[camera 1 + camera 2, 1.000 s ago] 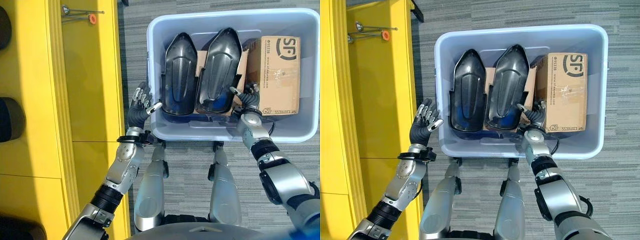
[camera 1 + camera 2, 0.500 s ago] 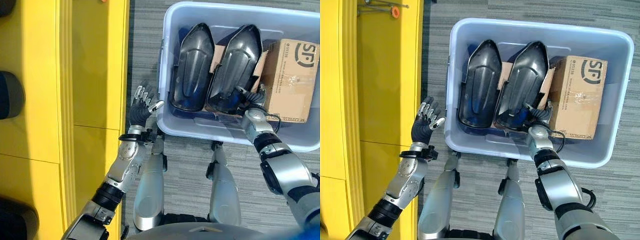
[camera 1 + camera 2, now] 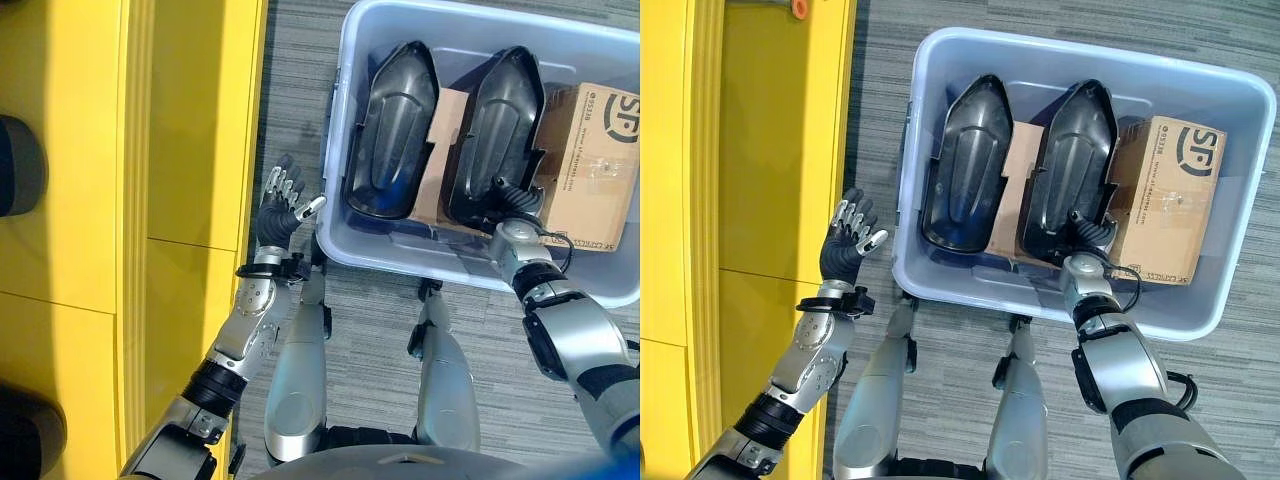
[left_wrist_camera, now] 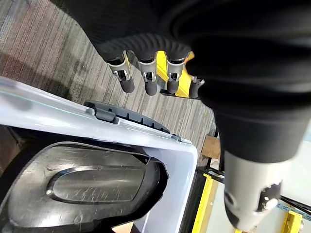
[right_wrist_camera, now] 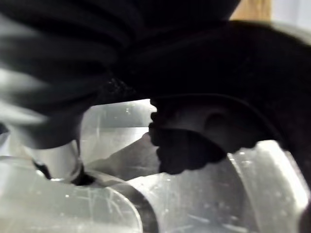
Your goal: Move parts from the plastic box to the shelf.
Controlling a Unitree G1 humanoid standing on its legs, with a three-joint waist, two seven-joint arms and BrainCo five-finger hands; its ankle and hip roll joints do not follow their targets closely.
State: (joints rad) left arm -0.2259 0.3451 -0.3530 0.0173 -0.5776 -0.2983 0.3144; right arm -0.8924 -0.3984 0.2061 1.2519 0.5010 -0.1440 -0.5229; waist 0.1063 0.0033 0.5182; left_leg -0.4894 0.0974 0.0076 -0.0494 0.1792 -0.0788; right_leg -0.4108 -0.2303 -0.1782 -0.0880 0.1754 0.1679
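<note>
The pale plastic box point(image 3: 420, 262) stands on the carpet ahead of me. Two black moulded parts lie side by side in it: the left part point(image 3: 395, 130) and the right part point(image 3: 500, 130). My left hand point(image 3: 275, 220) hovers open outside the box, between its left wall and the yellow shelf point(image 3: 190, 120); its straight fingers point(image 4: 148, 73) point past the box rim point(image 4: 48, 111). My right hand point(image 3: 1090, 232) is inside the box at the near end of the right part, its fingers hidden against the glossy black shell point(image 5: 194, 194).
A printed cardboard box point(image 3: 595, 150) fills the right side of the plastic box, and flat cardboard point(image 3: 443, 150) lies under the parts. Dark rounded objects point(image 3: 15, 165) sit on the shelf at the far left. Grey carpet surrounds the box.
The camera has shifted, so the box sits further right and higher. My right hand has moved down onto the near end of the right part, which now lies closer to the cardboard box.
</note>
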